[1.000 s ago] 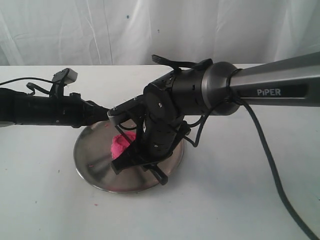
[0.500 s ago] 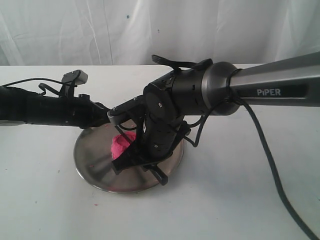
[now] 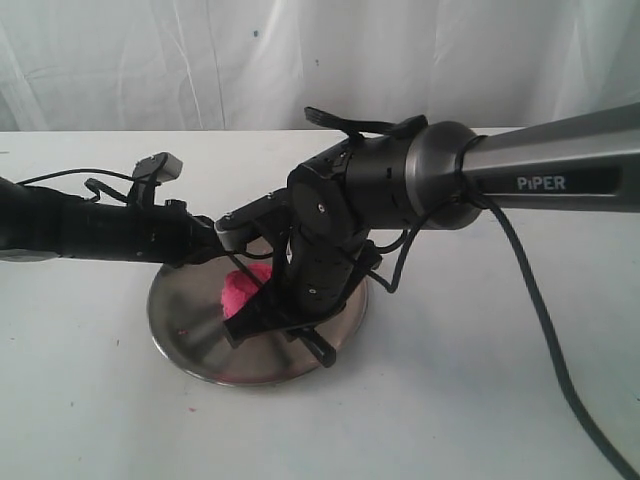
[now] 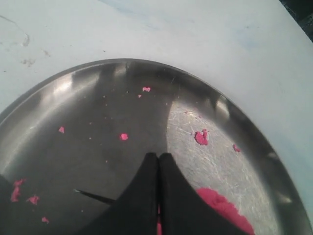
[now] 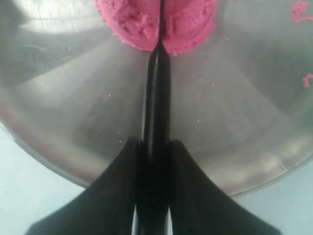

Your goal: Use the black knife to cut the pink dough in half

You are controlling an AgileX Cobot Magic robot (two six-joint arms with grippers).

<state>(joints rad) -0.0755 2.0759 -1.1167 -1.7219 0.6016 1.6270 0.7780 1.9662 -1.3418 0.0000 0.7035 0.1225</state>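
The pink dough (image 3: 244,289) lies on a round steel plate (image 3: 190,325). My right gripper (image 3: 275,322) is shut on the black knife's handle. In the right wrist view the black knife (image 5: 157,93) runs straight out from the gripper (image 5: 155,144) and its blade sits in a slit down the middle of the dough (image 5: 139,22). My left gripper (image 3: 207,243) is shut and empty, low over the plate's far side. Its closed fingertips (image 4: 158,157) hover just beside the dough (image 4: 226,209), and the knife's tip (image 4: 90,195) pokes out next to them.
Small pink crumbs (image 4: 201,137) are scattered over the plate (image 4: 98,103). The plate stands on a white table (image 3: 480,400) with a white curtain behind. The right arm's cable (image 3: 545,330) trails across the table on the right.
The left arm has slid to the right, bringing its shut gripper over the plate's back edge towards the dough. The right arm, knife and dough have stayed put.
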